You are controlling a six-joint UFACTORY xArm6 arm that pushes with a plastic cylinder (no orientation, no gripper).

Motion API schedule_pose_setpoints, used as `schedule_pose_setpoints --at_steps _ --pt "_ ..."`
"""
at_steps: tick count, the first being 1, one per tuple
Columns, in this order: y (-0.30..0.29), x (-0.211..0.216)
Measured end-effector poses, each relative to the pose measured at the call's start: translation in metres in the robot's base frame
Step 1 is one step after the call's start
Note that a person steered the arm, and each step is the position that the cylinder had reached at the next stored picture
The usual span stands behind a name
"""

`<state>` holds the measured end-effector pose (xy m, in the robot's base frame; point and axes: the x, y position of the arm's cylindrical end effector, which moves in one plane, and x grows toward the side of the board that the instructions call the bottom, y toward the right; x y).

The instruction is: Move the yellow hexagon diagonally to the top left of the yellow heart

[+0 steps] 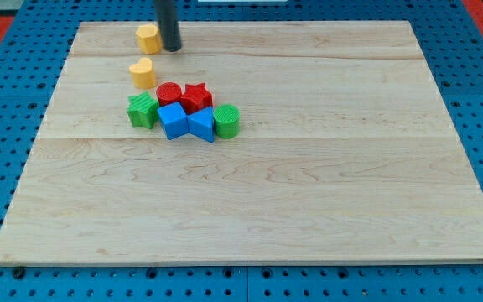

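Yellow hexagon (148, 38) lies flat near the view's top edge of the board; yellow heart (142, 74) sits just below it toward the view's bottom, apart, not touching.

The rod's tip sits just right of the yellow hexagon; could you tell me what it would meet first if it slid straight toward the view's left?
My tip would meet the yellow hexagon first, seemingly almost touching it already.

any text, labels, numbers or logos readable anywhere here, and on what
None: no word, number, logo or sign shows anywhere in the view.
The board is bare wood.
The yellow hexagon, yellow heart and the other blocks carry no marks.
My tip, just right of the hexagon, is plain dark.
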<state>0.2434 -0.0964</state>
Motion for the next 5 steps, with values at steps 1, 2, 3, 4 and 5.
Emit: schedule_pose_setpoints --at_steps 1,2,3,4,5 --pt "-0.013 -0.019" --pt "-0.048 -0.019" --pt "-0.067 -0.019" --pt "-0.085 -0.02" --pt "-0.076 -0.017"
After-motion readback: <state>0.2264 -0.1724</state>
